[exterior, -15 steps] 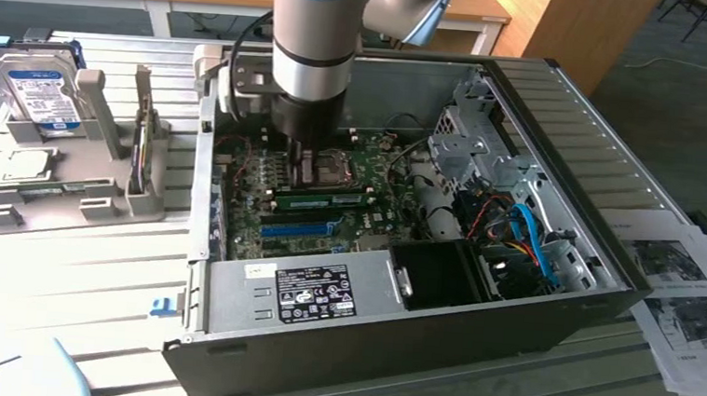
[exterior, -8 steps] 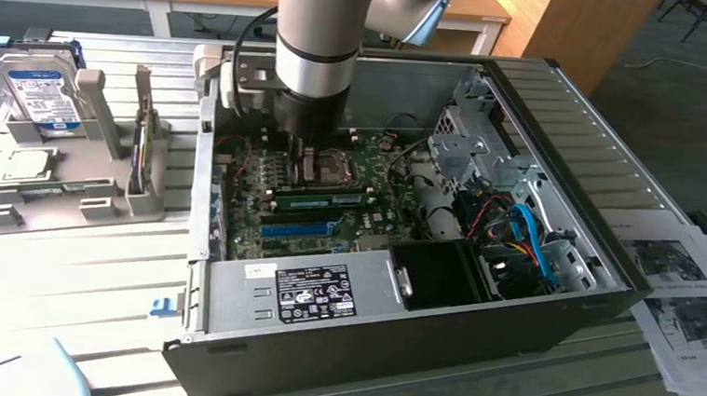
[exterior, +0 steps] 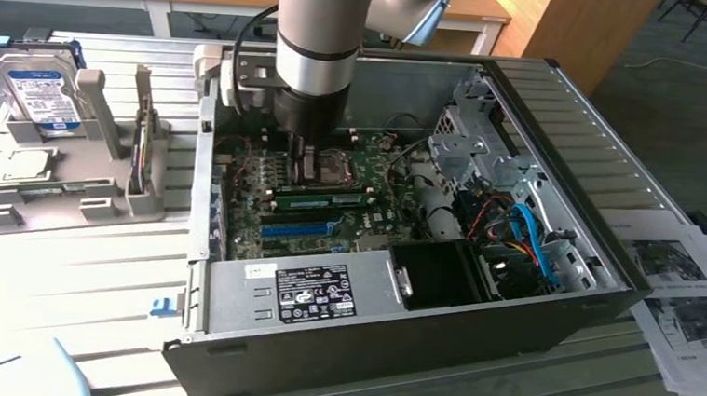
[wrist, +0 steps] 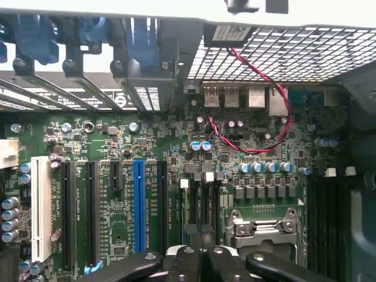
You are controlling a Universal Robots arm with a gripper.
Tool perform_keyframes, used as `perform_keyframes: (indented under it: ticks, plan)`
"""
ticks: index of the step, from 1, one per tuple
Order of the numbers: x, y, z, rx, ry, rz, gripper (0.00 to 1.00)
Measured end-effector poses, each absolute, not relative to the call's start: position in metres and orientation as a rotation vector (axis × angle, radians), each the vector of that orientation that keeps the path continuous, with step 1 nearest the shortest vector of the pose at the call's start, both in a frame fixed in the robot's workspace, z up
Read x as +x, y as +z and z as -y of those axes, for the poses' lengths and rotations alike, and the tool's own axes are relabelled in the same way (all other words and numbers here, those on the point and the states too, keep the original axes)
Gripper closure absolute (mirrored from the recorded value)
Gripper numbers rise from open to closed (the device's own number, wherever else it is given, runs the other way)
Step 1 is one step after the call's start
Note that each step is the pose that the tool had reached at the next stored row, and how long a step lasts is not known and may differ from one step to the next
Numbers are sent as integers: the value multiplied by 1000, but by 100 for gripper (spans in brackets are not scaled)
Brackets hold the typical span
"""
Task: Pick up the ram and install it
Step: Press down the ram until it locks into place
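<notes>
A robot arm reaches down into an open computer case [exterior: 556, 156] at the centre of the exterior frame, its gripper [exterior: 310, 158] low over the motherboard [exterior: 316, 205] beside the processor socket [exterior: 329, 166]. The claw is drawn fully closed; the wrist view shows its black fingers [wrist: 147, 264] meeting along the lower edge, with no board visibly between them. The ram [exterior: 316, 196], a thin green stick, lies lengthwise on the motherboard just below the gripper in the exterior frame, apparently already in its slot; whether it is fully latched cannot be told. Seating it well likely calls for straight downward pressure, evenly spread along the stick, clear of the red cable [wrist: 258, 111] looping at upper right of the wrist frame. A blue slot [wrist: 138, 205] runs down that frame's lower centre-left. The case sits on a pale slatted table [exterior: 75, 272]. At upper left, a hard drive [exterior: 35, 90] stands in a grey rack [exterior: 68, 187]; printed sheets [exterior: 682, 305] lie at right. Wooden desks line the room's back.
</notes>
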State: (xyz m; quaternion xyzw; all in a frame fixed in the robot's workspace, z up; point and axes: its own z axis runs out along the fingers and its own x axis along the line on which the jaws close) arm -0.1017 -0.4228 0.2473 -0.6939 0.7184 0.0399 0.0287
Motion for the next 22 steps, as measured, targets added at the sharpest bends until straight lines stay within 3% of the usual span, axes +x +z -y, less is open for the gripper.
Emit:
perform_keyframes:
  ticks: [22]
  plan:
    - [-101, 285, 423, -2142, 121, -2218, 91]
